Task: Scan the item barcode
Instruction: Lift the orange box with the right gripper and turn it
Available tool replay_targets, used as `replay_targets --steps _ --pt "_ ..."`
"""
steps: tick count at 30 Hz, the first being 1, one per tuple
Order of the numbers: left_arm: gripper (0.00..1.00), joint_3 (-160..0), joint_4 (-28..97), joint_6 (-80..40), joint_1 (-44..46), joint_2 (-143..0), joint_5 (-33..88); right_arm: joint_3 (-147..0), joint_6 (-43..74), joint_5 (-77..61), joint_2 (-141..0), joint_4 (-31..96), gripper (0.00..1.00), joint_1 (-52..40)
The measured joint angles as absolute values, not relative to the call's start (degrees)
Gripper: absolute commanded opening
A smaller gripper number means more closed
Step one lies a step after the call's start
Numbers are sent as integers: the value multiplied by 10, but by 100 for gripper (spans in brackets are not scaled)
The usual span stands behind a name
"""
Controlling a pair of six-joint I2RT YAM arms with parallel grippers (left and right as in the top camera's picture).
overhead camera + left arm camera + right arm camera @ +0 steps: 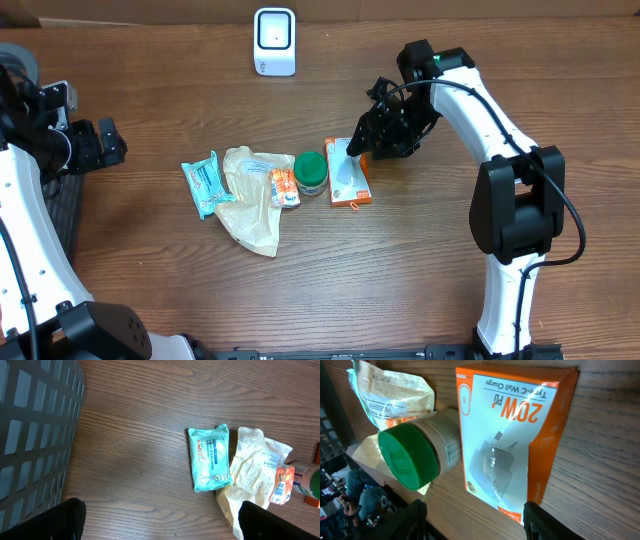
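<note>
A white barcode scanner [274,41] stands at the table's far edge. An orange and white wall charger box [348,172] [510,435] lies flat beside a green-lidded jar [310,172] [409,457]. My right gripper [362,148] [475,522] hovers low over the box's far end. Its jaws stand apart and hold nothing, with the box's corner close to the right finger [542,522]. No barcode shows on the box. My left gripper [100,145] [162,525] is wide open over bare wood at the far left.
A teal wipes pack [205,185] [210,457], a crumpled beige bag [255,198] [252,475] and a small orange packet [284,187] [281,484] lie left of the jar. A black mesh basket [35,425] sits at the table's left edge.
</note>
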State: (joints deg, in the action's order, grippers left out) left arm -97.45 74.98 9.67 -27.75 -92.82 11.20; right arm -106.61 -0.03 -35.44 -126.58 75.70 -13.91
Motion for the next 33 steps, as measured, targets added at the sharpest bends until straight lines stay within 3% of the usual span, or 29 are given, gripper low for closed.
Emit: replay_targets --steps 7,8,11,13,20,27,33 --pt "99 -974 750 97 -277 -928 112 -1062 45 -262 -1266 771 66 -163" --pt "99 -974 750 97 -277 -928 112 -1059 50 -252 -1266 773 64 -169" --pt "99 -974 750 97 -277 -928 112 -1029 67 -238 -1265 779 42 -187" --pt "100 -974 750 97 -277 -928 112 -1010 69 -237 -1265 788 34 -190" --pt "100 -974 750 97 -277 -928 112 -994 77 -231 -1252 810 31 -188" --pt "100 -974 750 97 -277 -928 112 -991 125 -218 -1150 811 29 -196" --pt "100 -974 750 97 -277 -928 112 -919 154 -196 -1121 723 21 -258"
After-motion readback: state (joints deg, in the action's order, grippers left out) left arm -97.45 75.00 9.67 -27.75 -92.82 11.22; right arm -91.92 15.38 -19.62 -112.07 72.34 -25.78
